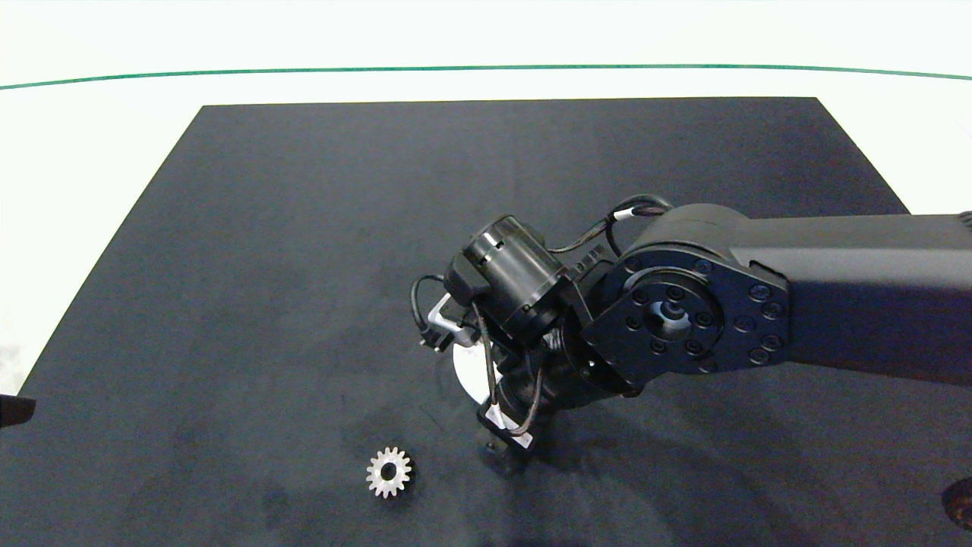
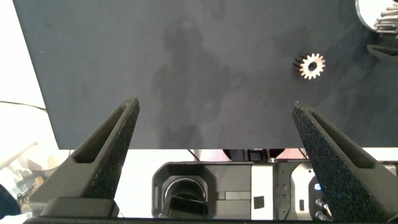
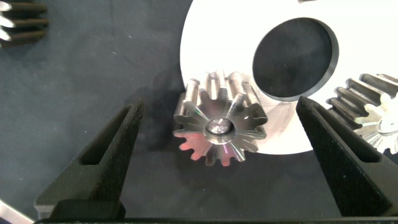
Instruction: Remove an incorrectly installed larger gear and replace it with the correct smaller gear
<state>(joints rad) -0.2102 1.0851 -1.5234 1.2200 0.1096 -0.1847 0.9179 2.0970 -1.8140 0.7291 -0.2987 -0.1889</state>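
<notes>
The right gripper (image 3: 217, 162) hangs low over a white disc (image 3: 211, 43) near the middle of the dark mat (image 1: 304, 228) on the counter, its fingers (image 3: 106, 155) spread wide on either side of a silver gear (image 3: 219, 127) — not touching it. That gear sits on a pin at the disc's edge, beside a round hole (image 3: 295, 59). The smaller gear (image 1: 389, 472) lies loose on the mat, near the front edge. The left gripper (image 2: 214, 155) waits off the mat's left side, fingers open — holding nothing.
</notes>
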